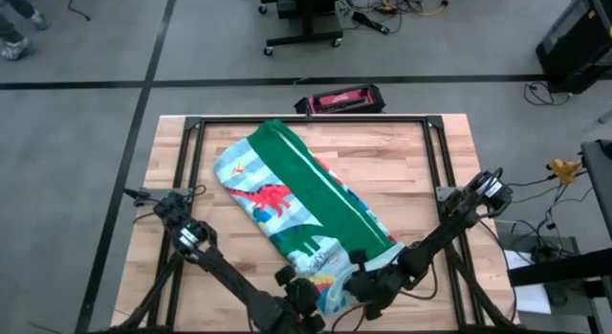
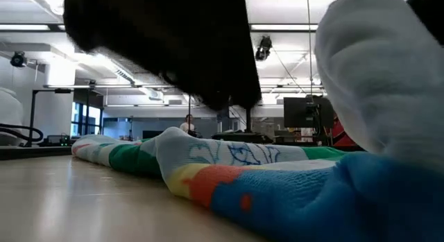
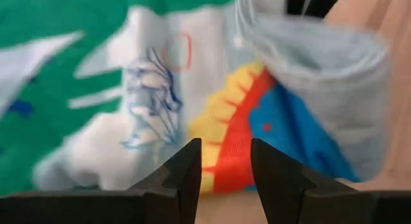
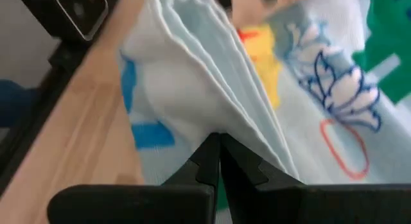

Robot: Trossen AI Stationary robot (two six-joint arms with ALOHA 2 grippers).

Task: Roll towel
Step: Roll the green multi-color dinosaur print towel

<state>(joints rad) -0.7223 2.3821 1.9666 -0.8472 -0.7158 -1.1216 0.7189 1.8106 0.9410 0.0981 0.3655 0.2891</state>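
The towel [image 1: 301, 195] lies folded into a long band, slanting from the table's far left to its near middle, with its green back on top and dinosaur print along the sides. My right gripper [image 1: 359, 275] is at the band's near end and is shut on the cloth [image 4: 218, 150]. My left gripper [image 1: 306, 294] is open just beside that near end, on its left. In the left wrist view its fingers [image 3: 225, 166] stand before the printed cloth [image 3: 231, 115]; I cannot tell whether they touch it. The low view shows the raised cloth [image 2: 388, 75]. My right gripper pinches the towel's near end between its two fingers, at the stacked edges of several layers [image 4: 212, 115]. The fingers come from the table's right, slanting down. The pinched part stands raised above the table [image 3: 314, 57]; the rest of the band lies flat.
A black metal frame [image 1: 316, 120] runs around the wooden table. A red-and-black box [image 1: 341, 100] sits beyond the far edge. A small black camera [image 4: 80, 9] stands at the near edge by the towel's end. Bare wood [image 1: 411, 171] lies on either side of the band.
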